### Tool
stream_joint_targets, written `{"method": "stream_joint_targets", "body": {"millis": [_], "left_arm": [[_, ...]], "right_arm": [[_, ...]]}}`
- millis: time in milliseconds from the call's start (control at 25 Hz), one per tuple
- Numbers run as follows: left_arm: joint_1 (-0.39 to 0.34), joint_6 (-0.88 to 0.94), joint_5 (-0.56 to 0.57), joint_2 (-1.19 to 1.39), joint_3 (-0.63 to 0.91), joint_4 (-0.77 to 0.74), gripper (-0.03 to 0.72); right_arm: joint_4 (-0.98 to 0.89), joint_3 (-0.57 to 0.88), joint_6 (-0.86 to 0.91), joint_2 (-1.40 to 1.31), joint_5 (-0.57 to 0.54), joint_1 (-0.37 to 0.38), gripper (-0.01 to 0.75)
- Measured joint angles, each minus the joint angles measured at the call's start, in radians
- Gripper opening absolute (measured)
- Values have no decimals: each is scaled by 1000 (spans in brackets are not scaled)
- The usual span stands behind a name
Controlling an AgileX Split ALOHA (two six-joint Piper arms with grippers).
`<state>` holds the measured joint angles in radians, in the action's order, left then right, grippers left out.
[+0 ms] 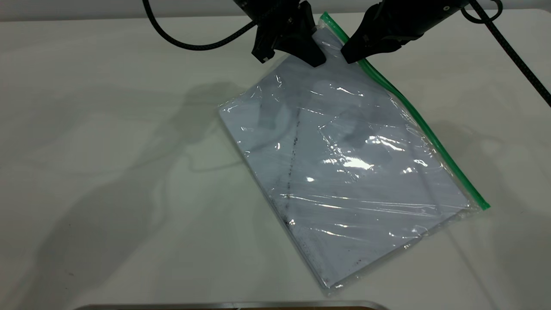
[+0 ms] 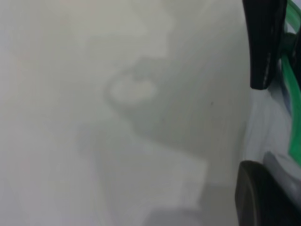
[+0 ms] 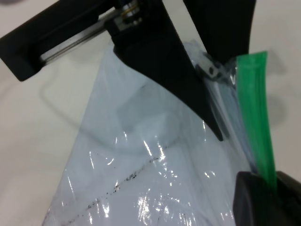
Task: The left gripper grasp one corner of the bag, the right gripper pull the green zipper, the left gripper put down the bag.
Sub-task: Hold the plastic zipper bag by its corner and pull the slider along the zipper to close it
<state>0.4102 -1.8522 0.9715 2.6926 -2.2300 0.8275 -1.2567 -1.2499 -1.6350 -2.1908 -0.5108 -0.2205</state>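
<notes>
The bag [image 1: 344, 172] is a clear pouch with white paper and a dark smudge line; its far corner is lifted. The green zipper [image 1: 422, 120] runs along its right edge. My left gripper [image 1: 316, 56] is shut on the bag's far top corner; its finger [image 3: 188, 89] shows in the right wrist view, pinching the plastic. My right gripper [image 1: 351, 54] is shut on the green zipper [image 3: 256, 122] close beside the left gripper, near the strip's far end. In the left wrist view the bag's corner [image 2: 270, 127] and green strip [image 2: 294, 101] show between dark fingers [image 2: 263, 42].
The white table [image 1: 107, 150] lies all around the bag. A braided black cable [image 1: 193, 41] loops at the far left, another cable [image 1: 516, 56] runs at the far right. A metal edge [image 1: 224, 305] lies along the near side.
</notes>
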Motion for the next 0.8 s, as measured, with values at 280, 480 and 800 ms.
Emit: {"method": "stream_joint_targets", "body": {"millis": [280, 480, 800], "left_arm": [[-30, 38, 36, 0, 0, 26, 51], [-50, 65, 55, -2, 0, 52, 51], [-87, 85, 91, -17, 0, 91, 51]], "right_arm": [[-2, -2, 0, 0, 1, -7, 39], [4, -3, 19, 0, 21, -8, 39], [107, -17, 138, 0, 29, -16, 39]]}}
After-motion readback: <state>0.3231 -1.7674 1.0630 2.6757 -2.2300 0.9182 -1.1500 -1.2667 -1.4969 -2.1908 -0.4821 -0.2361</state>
